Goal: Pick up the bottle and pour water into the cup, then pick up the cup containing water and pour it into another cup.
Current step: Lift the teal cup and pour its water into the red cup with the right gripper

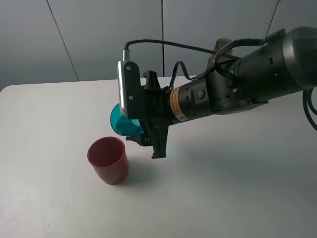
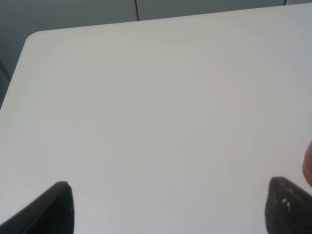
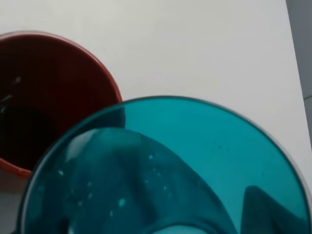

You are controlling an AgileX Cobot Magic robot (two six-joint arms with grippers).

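My right gripper [image 1: 144, 130] reaches across to the left and is shut on the teal cup [image 1: 122, 124], holding it tipped on its side, mouth to the left, just above and behind the red cup [image 1: 108, 159]. In the right wrist view the teal cup [image 3: 195, 161] fills the frame, with droplets inside, and the red cup [image 3: 53, 92] lies beside its rim with dark liquid at its bottom. The bottle's grey-brown top [image 1: 221, 45] shows behind the right arm. My left gripper [image 2: 173, 209] is open over bare table.
The white table [image 1: 247, 193] carries the red cup at front left. A sliver of the red cup [image 2: 308, 163] shows at the edge of the left wrist view. The table's far edge meets a grey wall [image 1: 99, 34].
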